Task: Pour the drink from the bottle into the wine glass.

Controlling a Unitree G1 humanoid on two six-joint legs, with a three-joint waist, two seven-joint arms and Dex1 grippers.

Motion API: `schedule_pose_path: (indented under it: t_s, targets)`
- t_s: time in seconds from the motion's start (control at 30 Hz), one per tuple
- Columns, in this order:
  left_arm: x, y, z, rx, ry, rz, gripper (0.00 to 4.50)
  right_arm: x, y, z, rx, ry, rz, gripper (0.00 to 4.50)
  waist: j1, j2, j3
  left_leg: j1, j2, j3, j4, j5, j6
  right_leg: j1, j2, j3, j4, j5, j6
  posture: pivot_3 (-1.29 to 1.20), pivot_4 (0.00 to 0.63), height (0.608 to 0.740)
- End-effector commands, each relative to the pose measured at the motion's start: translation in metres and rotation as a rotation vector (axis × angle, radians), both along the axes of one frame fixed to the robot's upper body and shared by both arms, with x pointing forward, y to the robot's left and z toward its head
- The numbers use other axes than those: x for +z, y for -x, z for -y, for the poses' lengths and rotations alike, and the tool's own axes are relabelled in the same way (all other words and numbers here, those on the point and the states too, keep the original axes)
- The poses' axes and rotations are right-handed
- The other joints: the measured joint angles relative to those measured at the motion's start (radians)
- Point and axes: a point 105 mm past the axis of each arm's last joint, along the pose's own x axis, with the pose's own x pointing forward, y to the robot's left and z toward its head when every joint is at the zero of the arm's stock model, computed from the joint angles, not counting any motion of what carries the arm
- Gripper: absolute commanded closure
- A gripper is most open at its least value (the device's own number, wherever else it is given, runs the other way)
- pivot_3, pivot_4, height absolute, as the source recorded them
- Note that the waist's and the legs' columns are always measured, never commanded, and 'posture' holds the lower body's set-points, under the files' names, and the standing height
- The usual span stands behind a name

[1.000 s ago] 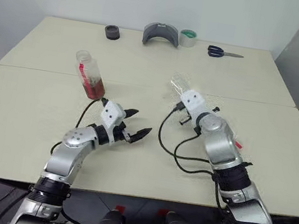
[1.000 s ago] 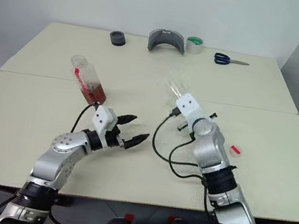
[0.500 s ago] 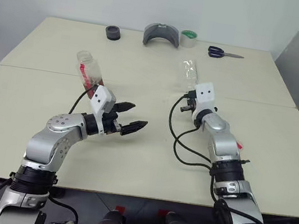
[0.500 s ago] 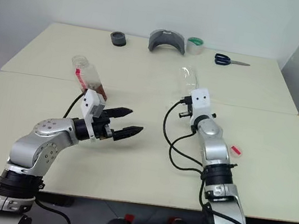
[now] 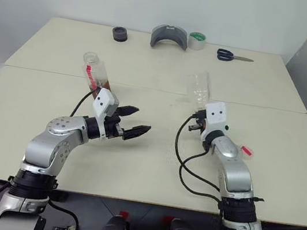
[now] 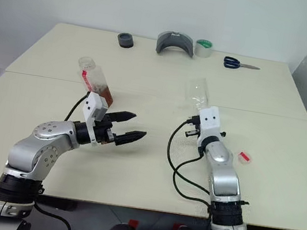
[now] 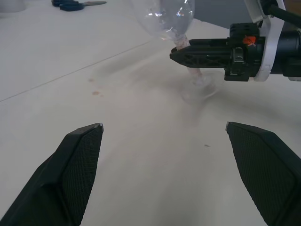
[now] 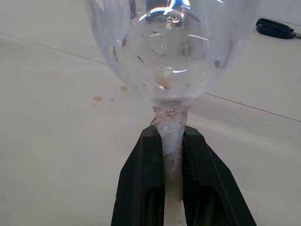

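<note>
The bottle [image 5: 94,72] stands uncapped on the left half of the table, with the reddish-brown drink [image 5: 98,85] low inside it. My left gripper [image 5: 135,121] hovers open just in front and to the right of it, touching nothing. The clear wine glass [image 5: 197,89] looks empty and leans slightly. My right gripper [image 8: 171,136] is shut on its stem, just under the bowl [image 8: 169,47]. In the left wrist view the glass's foot [image 7: 202,82] sits close to the table; contact cannot be told.
A small red cap [image 5: 246,150] lies right of my right arm. Along the far edge sit a black roll [image 5: 119,34], a grey curved piece [image 5: 169,37], a green tape roll [image 5: 197,40] and scissors [image 5: 233,56]. Brown drops [image 7: 94,92] mark the table.
My right arm has drawn back with the wine glass, which has turned more upright. The left arm lifted a little early on, gripper still open.
</note>
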Motion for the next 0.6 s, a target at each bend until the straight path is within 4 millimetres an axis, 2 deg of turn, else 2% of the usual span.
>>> schedule_pose_path:
  t_s: [0.03,0.33,0.47,0.6]
  targets:
    - [0.009,-0.001,0.000,-0.015,-0.011,0.044,0.00,-0.045,0.016,0.007,-0.028,0.023,-0.176,4.35,0.000,-0.001,-0.001,0.000,0.000,0.000,0.000,0.000,0.000,0.000,0.000,0.000,0.000,0.000,0.000,0.00,0.150,0.740]
    - [0.010,0.001,0.004,-0.041,-0.022,0.047,0.00,-0.059,0.034,0.009,-0.048,0.005,-0.226,4.35,0.001,-0.008,-0.008,0.008,0.001,0.000,-0.003,0.000,0.000,0.008,0.001,0.000,-0.004,0.000,0.000,0.00,0.150,0.740]
    - [0.013,0.001,0.004,-0.038,-0.021,0.053,0.00,-0.056,0.035,0.006,-0.011,-0.013,-0.208,4.35,0.001,-0.008,-0.009,0.024,0.002,0.000,-0.014,-0.001,0.001,0.023,0.001,-0.001,-0.015,-0.001,0.001,0.00,0.150,0.740]
    - [0.014,-0.001,0.000,0.001,-0.022,0.064,0.00,-0.044,0.036,-0.002,0.052,-0.052,-0.132,4.35,0.000,-0.008,-0.009,0.025,0.003,0.000,-0.014,-0.001,0.001,0.025,0.002,-0.001,-0.016,-0.001,0.001,0.00,0.150,0.740]
